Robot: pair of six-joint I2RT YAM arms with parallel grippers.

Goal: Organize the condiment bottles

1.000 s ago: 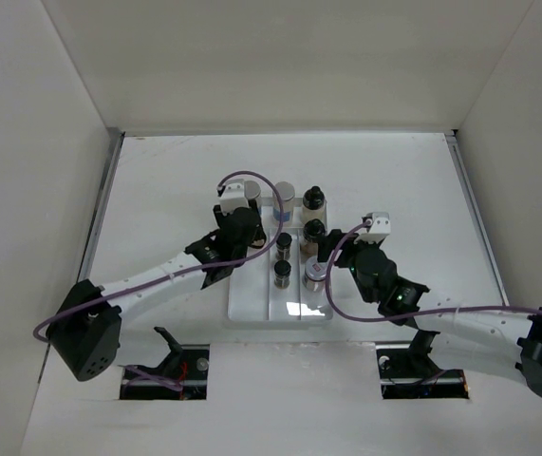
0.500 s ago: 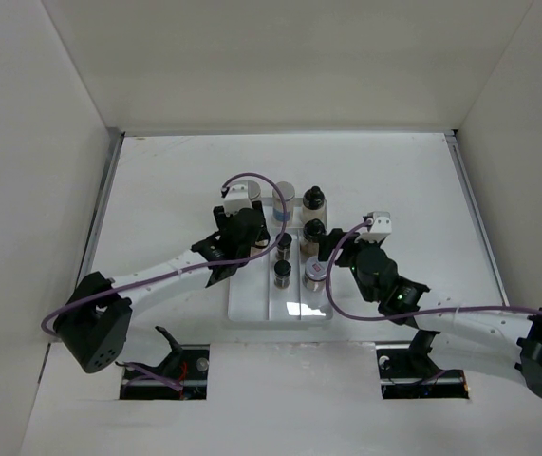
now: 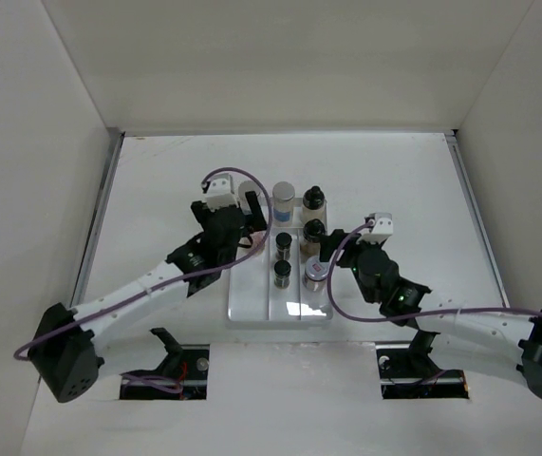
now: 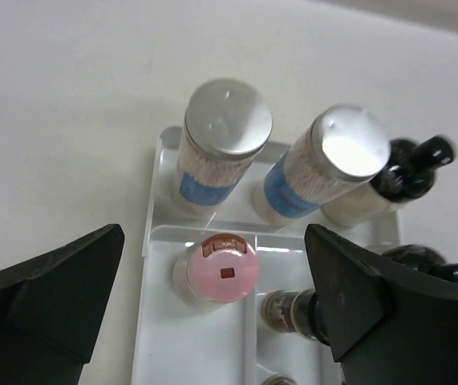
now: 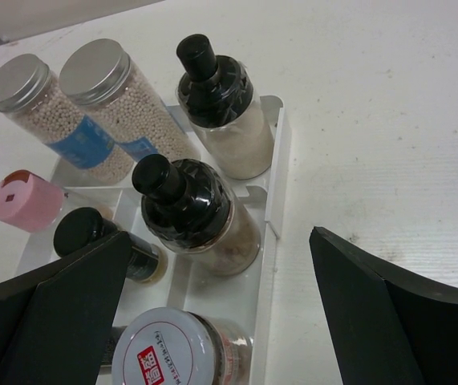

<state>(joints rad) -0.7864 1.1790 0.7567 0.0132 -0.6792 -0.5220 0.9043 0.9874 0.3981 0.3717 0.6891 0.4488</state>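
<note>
Standing upright in the white tray (image 3: 252, 306), near the middle of the table's near edge, are the condiment bottles, caps up and long axes vertical. At its far end you have two silver-lidded jars (image 4: 227, 120) (image 4: 349, 152) of pale beads with blue labels, the print too small to read. The pink-lidded jar (image 4: 224, 269) sits in the left lane just in front of them. The right lane holds two black-capped bottles (image 5: 212, 80) (image 5: 184, 200), one with pale powder and one with brownish contents, then a wider jar (image 5: 168, 345) with a red mark on its lid, unreadable. A small dark-capped jar (image 5: 92, 233) stands in the middle lane. Your left tool (image 4: 212, 241) hangs wide open over the pink jar, gripping nothing; your right tool (image 5: 220, 241) is equally spread and empty.
</note>
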